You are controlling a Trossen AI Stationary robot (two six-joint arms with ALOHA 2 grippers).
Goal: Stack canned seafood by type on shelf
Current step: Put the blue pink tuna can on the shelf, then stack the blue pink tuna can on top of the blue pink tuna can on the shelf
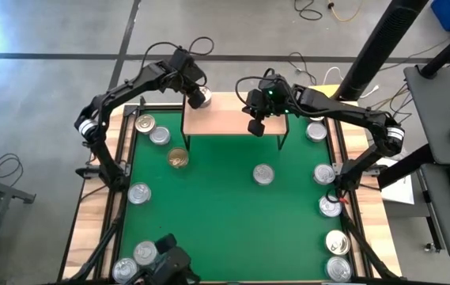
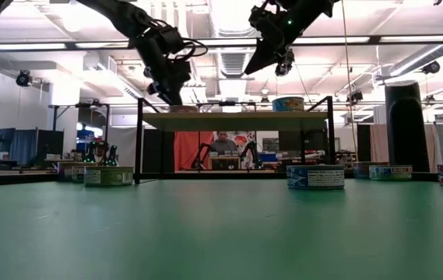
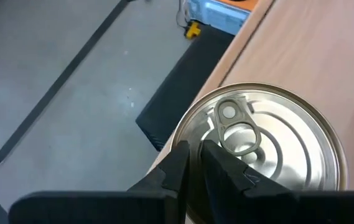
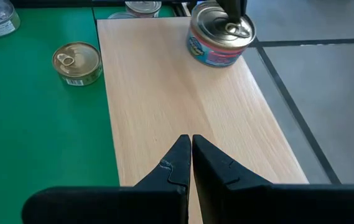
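Tin (image 3: 260, 146) at shelf (image 1: 225, 120) left end, under nearly-shut left gripper (image 3: 192, 163), grip unclear; right gripper (image 4: 186, 163) shut, empty, over right end.

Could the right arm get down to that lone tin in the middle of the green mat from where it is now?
Probably yes. The right gripper hovers shut above the shelf, holding nothing, and the lone tin sits on open mat just in front, with nothing around it.
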